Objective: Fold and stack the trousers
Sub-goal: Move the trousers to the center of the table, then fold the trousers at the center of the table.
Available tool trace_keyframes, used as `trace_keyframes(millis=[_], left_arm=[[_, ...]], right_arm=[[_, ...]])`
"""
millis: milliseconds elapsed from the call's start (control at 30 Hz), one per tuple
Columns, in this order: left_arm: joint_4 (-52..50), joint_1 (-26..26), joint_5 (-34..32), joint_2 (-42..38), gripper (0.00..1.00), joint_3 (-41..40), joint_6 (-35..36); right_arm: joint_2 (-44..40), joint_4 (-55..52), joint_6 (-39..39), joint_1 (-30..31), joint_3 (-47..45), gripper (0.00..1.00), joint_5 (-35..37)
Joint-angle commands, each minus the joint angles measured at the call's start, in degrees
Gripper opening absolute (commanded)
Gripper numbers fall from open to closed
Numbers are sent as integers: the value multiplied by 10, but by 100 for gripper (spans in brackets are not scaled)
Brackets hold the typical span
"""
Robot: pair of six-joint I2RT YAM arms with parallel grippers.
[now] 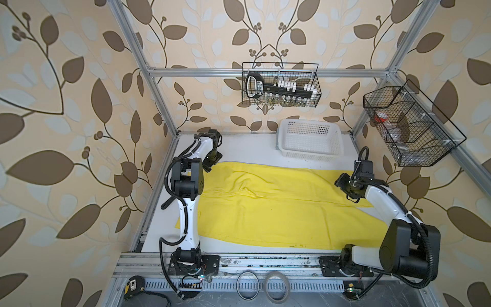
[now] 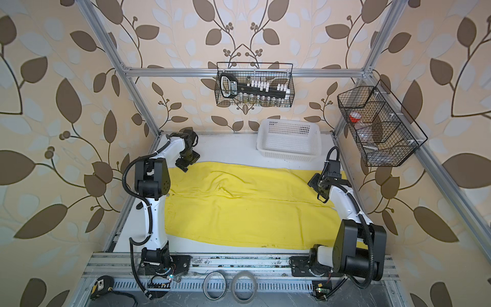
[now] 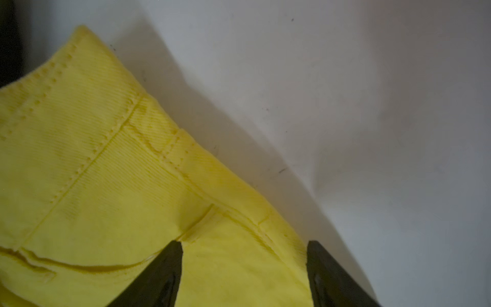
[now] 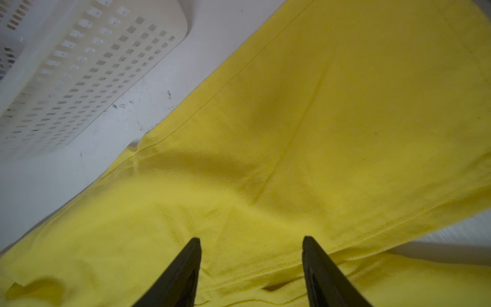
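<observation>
Left claw (image 3: 244, 243) is wide open and hanging right over the waistband (image 3: 225, 191) corner of the trousers (image 1: 279, 212), with nothing pinched between its fingers (image 3: 164, 276). From the left wrist camera, one finger sits over the yellow cloth next to a belt loop (image 3: 202, 222). The other lines up with the trousers' outer side edge, where the cloth meets the white tabletop (image 1: 247, 148). Honestly can't tell if the tips actually touch the fabric or just float above it.

Right claw (image 4: 251, 239) is released too, jaws apart and holding nothing. It's pointed down at one leg of the trousers, toward the ankle end. Same deal here, whether it's touching is hard to call.

As for the trousers, in both top views they're spread out flat across most of the tabletop. The waist end is by the left arm and the legs run over toward the right arm. The two legs lie side by side, with a bunched-up wrinkle (image 1: 249, 192) around the crotch area. Not folded at all yet.

White perforated basket (image 1: 305, 156) sits at the back of the tabletop, just behind the far leg, with a strip of bare tabletop between them. Black wire basket (image 1: 317, 87) hangs on the back rail of the frame, up off the tabletop.
</observation>
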Motion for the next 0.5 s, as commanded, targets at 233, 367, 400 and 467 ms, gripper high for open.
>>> trace_keyframes(millis=[233, 367, 400, 467], left_arm=[[-8, 32, -11, 25, 65, 31, 11], [-6, 39, -7, 35, 64, 47, 25], [-8, 40, -9, 37, 64, 51, 27], [-11, 39, -10, 43, 64, 55, 27]], right_arm=[[49, 7, 13, -19, 49, 68, -13], [55, 9, 9, -19, 51, 68, -11], [56, 9, 9, -19, 50, 68, -11], [59, 10, 8, -19, 48, 68, -12]])
